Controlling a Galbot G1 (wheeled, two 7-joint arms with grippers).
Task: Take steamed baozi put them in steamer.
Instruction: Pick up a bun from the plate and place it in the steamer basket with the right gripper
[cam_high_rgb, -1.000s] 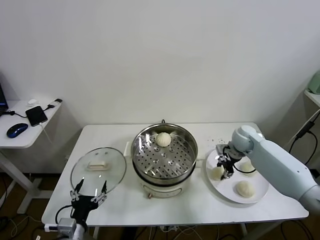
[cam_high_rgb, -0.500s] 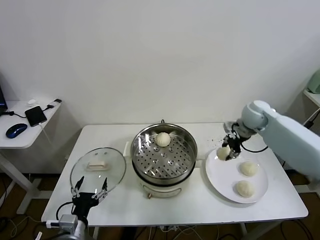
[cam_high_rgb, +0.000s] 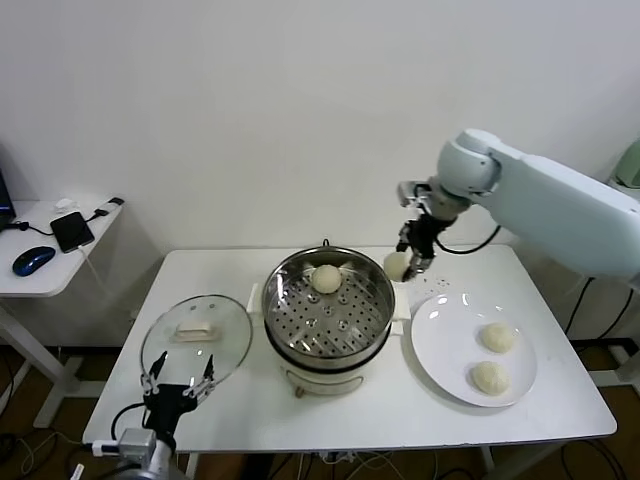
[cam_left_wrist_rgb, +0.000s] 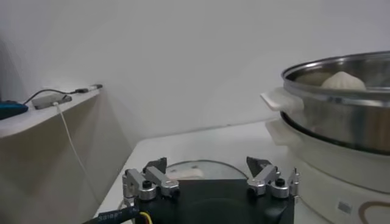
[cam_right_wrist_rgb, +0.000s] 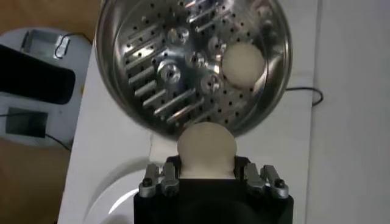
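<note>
**Bun held in the air beside the steamer's right rim**

Right hand (cam_high_rgb: 409, 258) clamped on one baozi (cam_high_rgb: 397, 265), raised just right of the steamer (cam_high_rgb: 327, 310). Right wrist view: bun between the fingers, another bun (cam_right_wrist_rgb: 242, 64) on the perforated tray. Head view alone: two more (cam_high_rgb: 497, 337) on the plate (cam_high_rgb: 442, 342), lid (cam_high_rgb: 196, 335) on the counter (cam_high_rgb: 400, 405). Left hand (cam_high_rgb: 177, 391) parked near the lid, apparently spread open.

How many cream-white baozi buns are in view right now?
4: one on the perforated tray of the shiny steel steamer, one in the right gripper beside the steamer's rim, two on the flat white plate.
</note>
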